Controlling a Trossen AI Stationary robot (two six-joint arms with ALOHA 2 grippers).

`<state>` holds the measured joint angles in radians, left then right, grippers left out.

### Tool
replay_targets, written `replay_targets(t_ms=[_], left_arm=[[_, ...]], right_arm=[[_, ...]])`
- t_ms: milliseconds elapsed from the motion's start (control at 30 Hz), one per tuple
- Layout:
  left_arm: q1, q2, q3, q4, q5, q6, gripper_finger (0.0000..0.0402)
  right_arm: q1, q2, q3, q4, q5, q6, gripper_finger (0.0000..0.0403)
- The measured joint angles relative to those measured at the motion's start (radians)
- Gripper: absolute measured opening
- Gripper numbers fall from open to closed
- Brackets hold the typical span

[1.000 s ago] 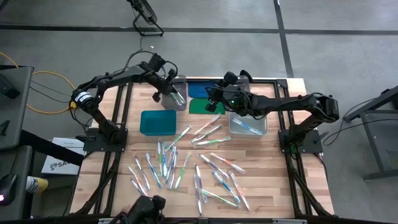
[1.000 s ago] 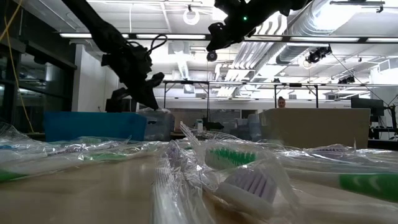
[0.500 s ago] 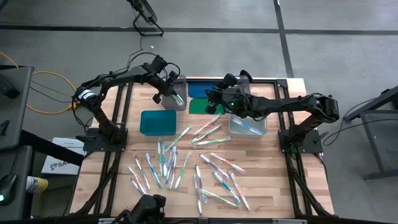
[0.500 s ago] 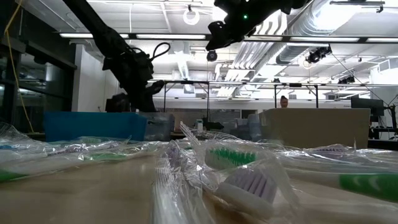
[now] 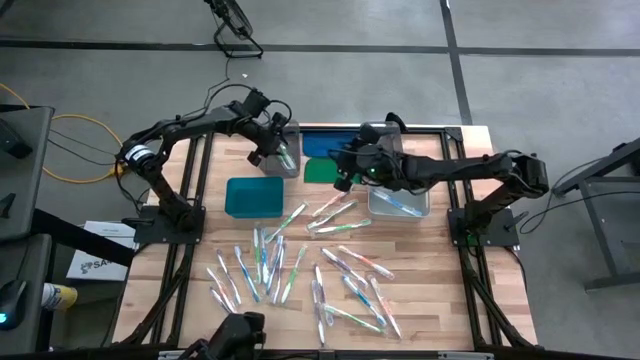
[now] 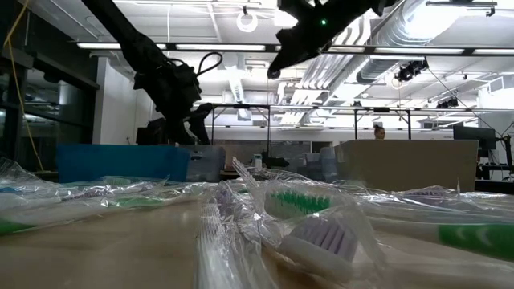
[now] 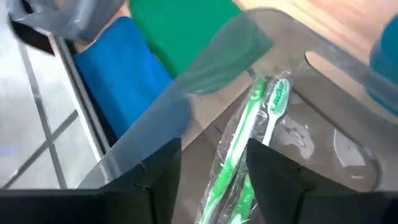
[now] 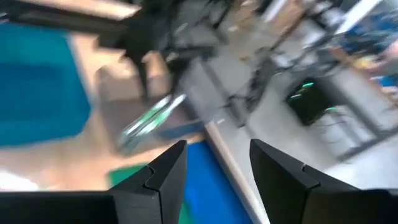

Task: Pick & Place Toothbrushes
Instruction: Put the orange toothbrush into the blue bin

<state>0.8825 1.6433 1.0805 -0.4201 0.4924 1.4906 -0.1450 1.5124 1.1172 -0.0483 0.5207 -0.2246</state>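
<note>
Many wrapped toothbrushes (image 5: 300,270) lie scattered on the wooden table's near half. A green toothbrush (image 7: 258,118) in a clear wrapper lies on the floor of the far-left clear bin (image 5: 284,132). My left gripper (image 7: 214,149) hangs open just above it, a finger on either side, slanting down into the bin. My right gripper (image 5: 342,178) is open and holds nothing, raised above the green lid (image 5: 318,172). A second clear bin (image 5: 412,210) at the right holds a toothbrush (image 5: 400,205).
A teal bin (image 5: 255,196) stands just nearer than the left clear bin. A blue lid (image 5: 318,143) lies beyond the green lid, between the two clear bins. In the low view wrapped toothbrushes (image 6: 321,233) fill the foreground. A person (image 6: 378,132) shows far behind the table.
My left gripper has opened over the far-left clear bin, where the green toothbrush already lay. My right gripper has tipped its fingers downward above the green lid and stays open.
</note>
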Motion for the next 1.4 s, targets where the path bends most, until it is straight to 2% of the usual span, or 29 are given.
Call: replay_targets(t_ms=[133, 367, 600, 900, 1133, 1400], left_arm=[[0.001, -0.039, 0.000, 0.008, -0.005, -0.085, 0.0181], [0.001, -0.117, 0.001, 0.010, 0.015, -0.177, 0.0162], [0.001, -0.137, 0.001, 0.008, 0.040, -0.234, 0.0152], [-0.006, -0.137, -0.001, 0.002, 0.040, -0.244, 0.0151], [-0.006, -0.137, -0.001, 0.003, 0.040, -0.244, 0.0151], [-0.006, -0.137, -0.001, 0.008, 0.040, -0.243, 0.0151]], right_arm=[[-0.044, -0.002, 0.000, -0.076, -0.198, 0.003, 0.0168], [-0.123, 0.001, 0.000, -0.204, -0.449, -0.037, 0.0168], [-0.168, 0.104, 0.000, -0.252, -0.608, -0.137, 0.0168], [-0.178, 0.241, 0.000, -0.260, -0.684, -0.221, 0.0152], [-0.178, 0.324, 0.000, -0.268, -0.674, -0.244, 0.0147], [-0.176, 0.344, 0.000, -0.284, -0.637, -0.263, 0.0147]])
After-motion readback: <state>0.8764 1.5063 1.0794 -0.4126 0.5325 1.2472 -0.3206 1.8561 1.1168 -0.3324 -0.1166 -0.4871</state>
